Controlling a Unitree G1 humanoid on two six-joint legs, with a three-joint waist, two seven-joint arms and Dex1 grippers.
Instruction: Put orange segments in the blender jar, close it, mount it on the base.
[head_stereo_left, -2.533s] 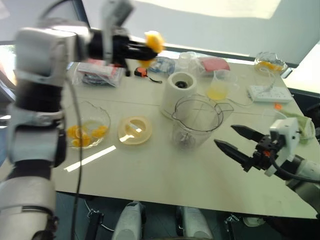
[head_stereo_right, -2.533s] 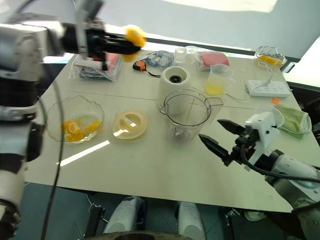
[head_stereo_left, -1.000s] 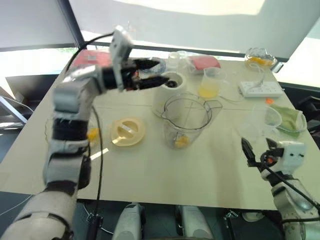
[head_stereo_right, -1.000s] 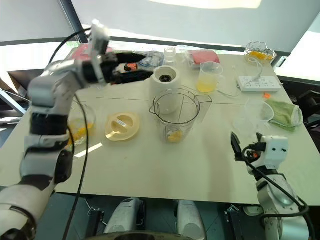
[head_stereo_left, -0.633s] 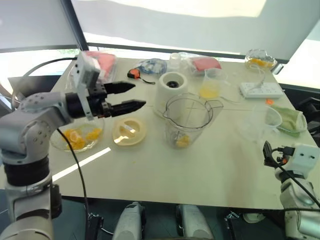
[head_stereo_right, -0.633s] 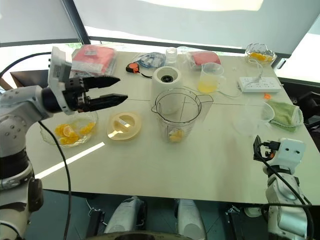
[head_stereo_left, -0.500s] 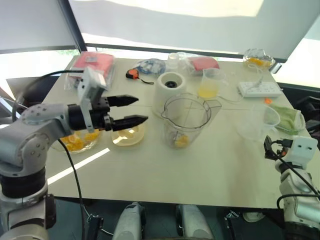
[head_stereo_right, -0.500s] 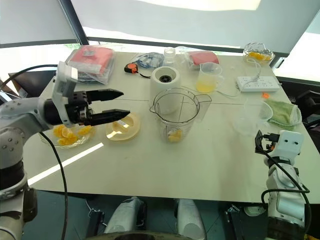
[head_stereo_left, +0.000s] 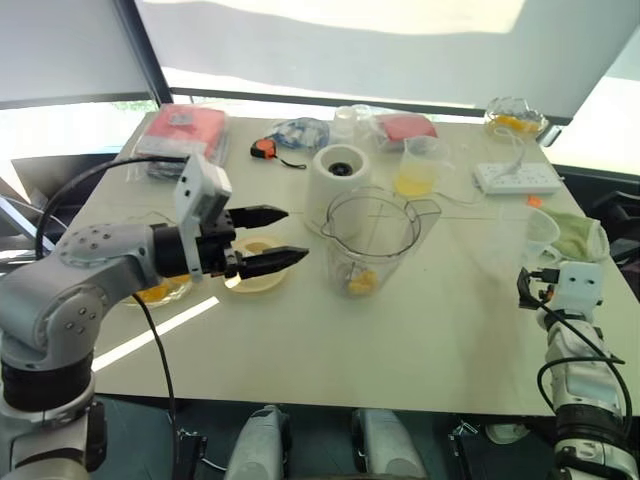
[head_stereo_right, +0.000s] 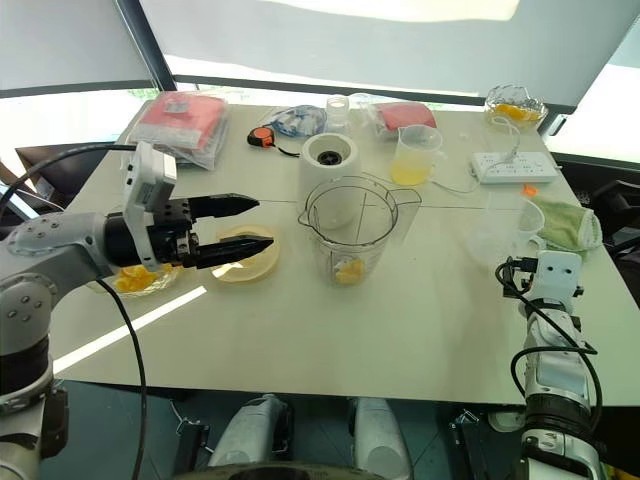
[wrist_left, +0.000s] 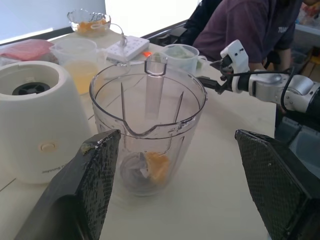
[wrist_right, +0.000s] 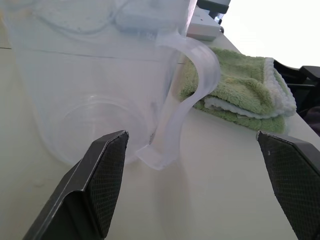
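1. Right gripper (wrist_right: 192, 142): at the table's (head_stereo_left: 400, 350) near right edge. Fingers spread wide, holding nothing. A clear cup (wrist_right: 95, 90) stands at its 12 o'clock and a green cloth (wrist_right: 235, 90) at 1 o'clock.
2. Left gripper (head_stereo_left: 296, 233): fingers apart, empty. It hangs over the lid (head_stereo_right: 262, 264), tips pointing to 3 o'clock at the jar (head_stereo_left: 375, 240).
3. Bowl (head_stereo_left: 160, 293): holds orange segments, at 9 o'clock of the lid.
4. Jar: upright on the table, uncovered, with one segment (head_stereo_left: 362, 283) at the bottom.
5. Base (head_stereo_left: 340, 172): at 11 o'clock of the jar, just beside it.
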